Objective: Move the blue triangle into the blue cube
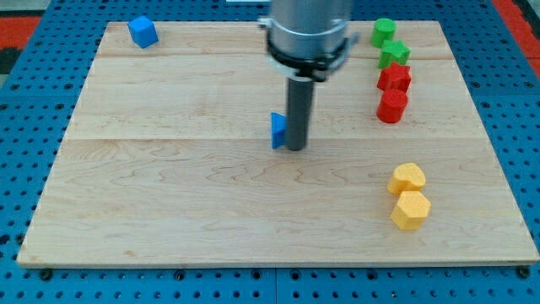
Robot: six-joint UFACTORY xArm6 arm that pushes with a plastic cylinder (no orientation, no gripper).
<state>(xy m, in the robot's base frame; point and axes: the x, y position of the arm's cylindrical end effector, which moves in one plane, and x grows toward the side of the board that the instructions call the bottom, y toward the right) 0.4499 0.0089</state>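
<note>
Item 1, blue triangle (278,129), mid-board, touching my tip (296,149) on its right; no fingers fitted, plain rod; blue cube (143,31) far upper left: advise pushing leftward and upward, centred behind triangle.

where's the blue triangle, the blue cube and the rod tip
blue triangle (278,131), camera view, on its visible face left of the rod
blue cube (143,32), camera view, on its front face, board's top left
my tip (296,149), camera view, at the rod's very end, right beside the blue triangle
</note>
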